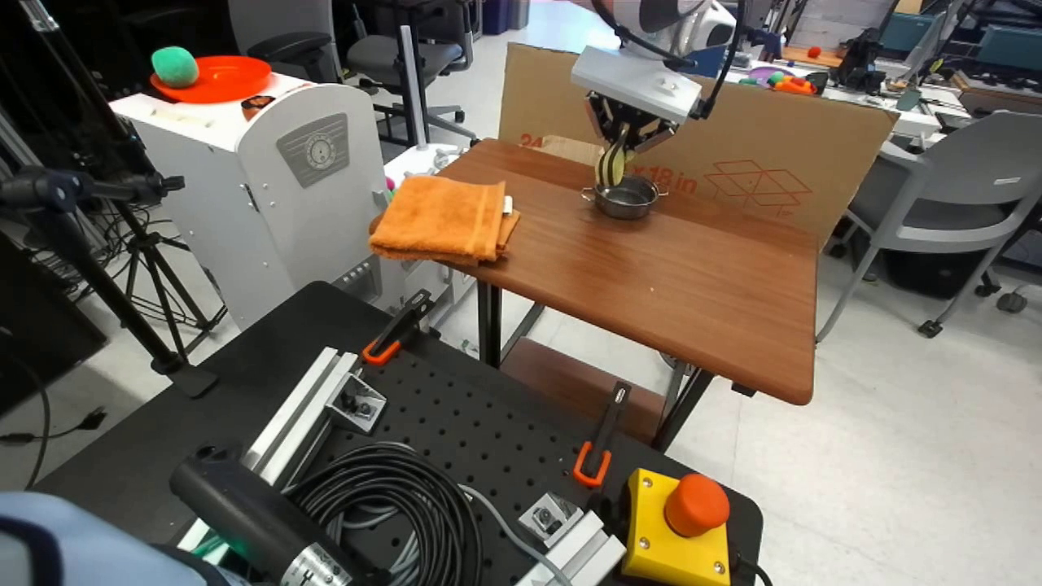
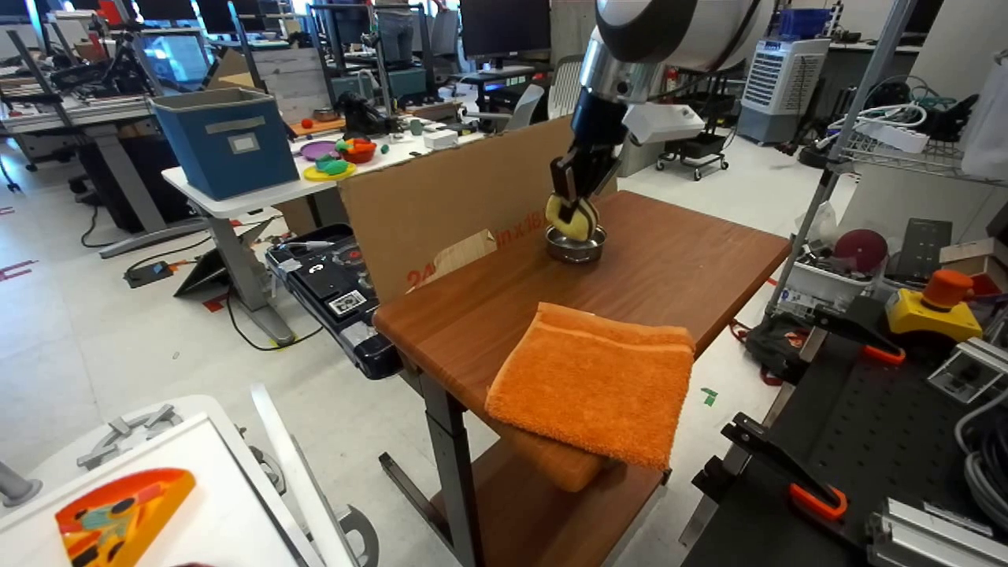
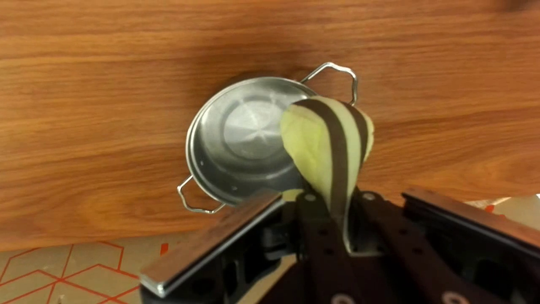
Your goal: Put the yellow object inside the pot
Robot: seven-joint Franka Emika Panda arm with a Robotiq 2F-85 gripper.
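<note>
Bare metal shows inside the pot point(image 3: 249, 133). Over its rim, the yellow object point(image 3: 333, 139) hangs clasped in the pincer point(image 3: 339, 197); whether they touch, pot and object, is unclear.

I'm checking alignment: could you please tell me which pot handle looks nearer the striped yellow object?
The wrist view's upper-right handle: the striped yellow object overlaps its lower end, while the lower-left handle sits opposite, uncovered.

Yellow object point(image 2: 581, 225) in gripper point(image 2: 572, 205), over pot point(image 2: 576, 252)
</note>
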